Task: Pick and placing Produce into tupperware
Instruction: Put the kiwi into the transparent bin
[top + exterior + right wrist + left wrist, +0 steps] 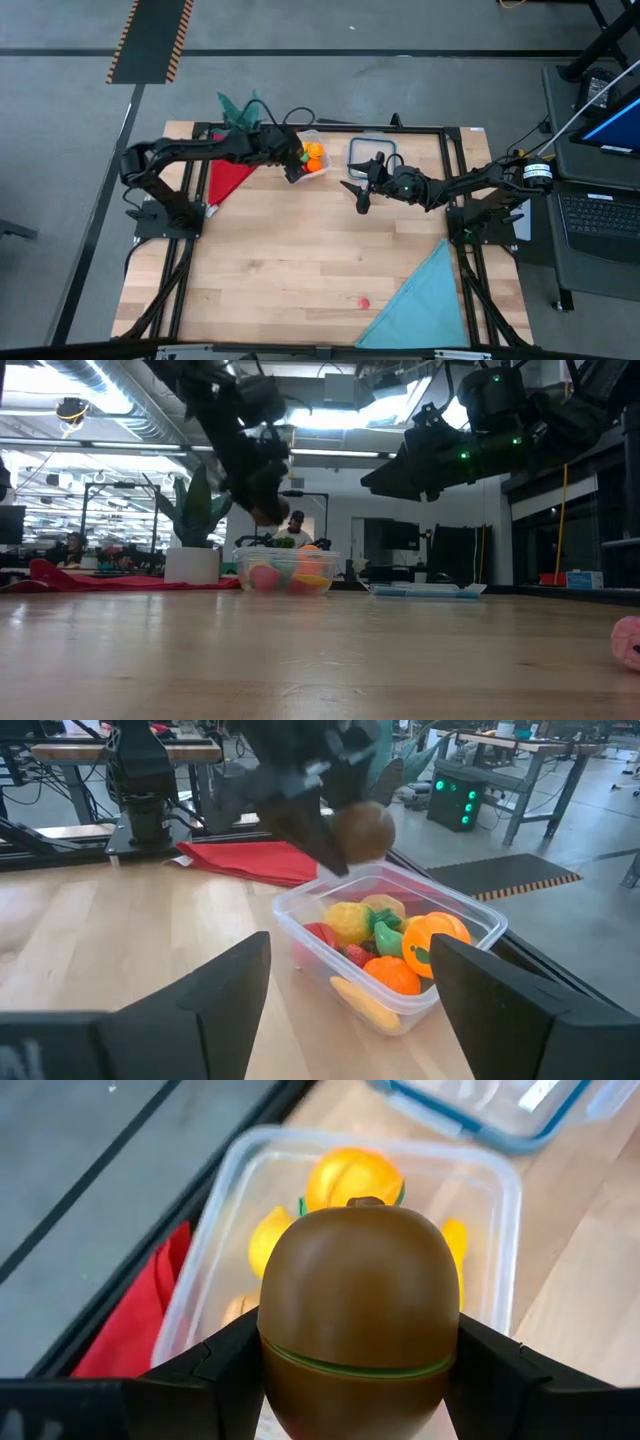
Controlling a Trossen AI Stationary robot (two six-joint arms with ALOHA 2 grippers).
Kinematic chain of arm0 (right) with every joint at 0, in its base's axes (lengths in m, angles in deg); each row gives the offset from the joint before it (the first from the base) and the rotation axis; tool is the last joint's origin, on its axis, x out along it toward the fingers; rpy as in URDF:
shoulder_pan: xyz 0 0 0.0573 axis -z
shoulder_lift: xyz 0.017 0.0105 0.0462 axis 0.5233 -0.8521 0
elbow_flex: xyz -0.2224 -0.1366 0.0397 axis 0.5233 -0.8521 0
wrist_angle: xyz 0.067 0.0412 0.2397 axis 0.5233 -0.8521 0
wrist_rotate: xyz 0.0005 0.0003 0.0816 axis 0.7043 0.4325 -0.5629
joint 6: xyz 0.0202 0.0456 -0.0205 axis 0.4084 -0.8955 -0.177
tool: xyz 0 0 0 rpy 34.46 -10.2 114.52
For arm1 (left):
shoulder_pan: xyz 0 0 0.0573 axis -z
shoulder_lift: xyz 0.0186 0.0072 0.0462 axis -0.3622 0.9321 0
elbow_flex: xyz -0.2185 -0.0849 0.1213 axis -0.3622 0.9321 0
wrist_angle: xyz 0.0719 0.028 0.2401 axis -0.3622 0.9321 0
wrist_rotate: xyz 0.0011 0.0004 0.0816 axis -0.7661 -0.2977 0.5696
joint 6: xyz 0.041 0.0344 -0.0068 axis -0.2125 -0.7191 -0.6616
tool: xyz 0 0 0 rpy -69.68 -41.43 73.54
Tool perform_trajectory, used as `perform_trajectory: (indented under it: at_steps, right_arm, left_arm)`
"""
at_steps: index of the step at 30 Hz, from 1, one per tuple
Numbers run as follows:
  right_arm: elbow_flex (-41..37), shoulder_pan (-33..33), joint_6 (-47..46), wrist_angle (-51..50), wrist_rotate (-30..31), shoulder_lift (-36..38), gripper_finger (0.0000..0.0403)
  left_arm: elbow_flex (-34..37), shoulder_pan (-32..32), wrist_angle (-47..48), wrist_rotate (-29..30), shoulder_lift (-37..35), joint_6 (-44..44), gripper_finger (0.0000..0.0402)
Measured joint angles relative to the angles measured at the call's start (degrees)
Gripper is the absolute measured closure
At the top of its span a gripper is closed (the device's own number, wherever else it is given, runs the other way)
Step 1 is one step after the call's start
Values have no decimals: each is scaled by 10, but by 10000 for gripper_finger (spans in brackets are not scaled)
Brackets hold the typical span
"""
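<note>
I have a brown toy kiwi (pixel 358 1312) pinched between my left gripper's (pixel 293 168) two fingers, one pad on each flank, just below the green seam that runs round its waist. It looks like hard, smooth, hollow plastic: light, stiff and rounded, so I judge it more likely to squirt out of a careless pinch than to dent. Holding it across the widest part, as I do now, seems the safest grip, and the jaws stand wide to match its girth.

I hold the kiwi above the tupperware (pixel 470 915), clear of its rim, over the edge facing my left arm. On the table as seen from above, the tub sits near twelve o'clock, hard by the far edge, with a red cloth (pixel 228 178) just at its nine o'clock and the blue-rimmed lid (pixel 372 152) at its three o'clock. Inside already lie orange, yellow, red and green pieces (pixel 385 950), filling much of the floor, so I expect the kiwi to land on top of them and perhaps roll.

My right gripper (pixel 362 197) hangs empty with its fingers spread, over bare wood just beside the lid. One pink piece (pixel 364 301) lies alone near six o'clock, by the blue cloth (pixel 425 303), well apart from both arms.
</note>
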Motion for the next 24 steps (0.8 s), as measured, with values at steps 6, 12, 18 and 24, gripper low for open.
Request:
perform_trajectory:
  at_steps: [6, 12, 18, 24]
  right_arm:
    - [0, 0, 0, -4, 0, 0, 128]
    - [0, 0, 0, -12, 0, 0, 128]
    - [0, 0, 0, -13, 0, 0, 128]
    - [0, 0, -1, -15, 0, 0, 128]
  left_arm:
    - [0, -10, -4, -26, 33, -4, 169]
    - [0, -16, -10, -49, 56, -18, 169]
    - [0, -17, -17, -106, 65, -18, 158]
    - [0, -18, -23, -104, 70, -18, 145]
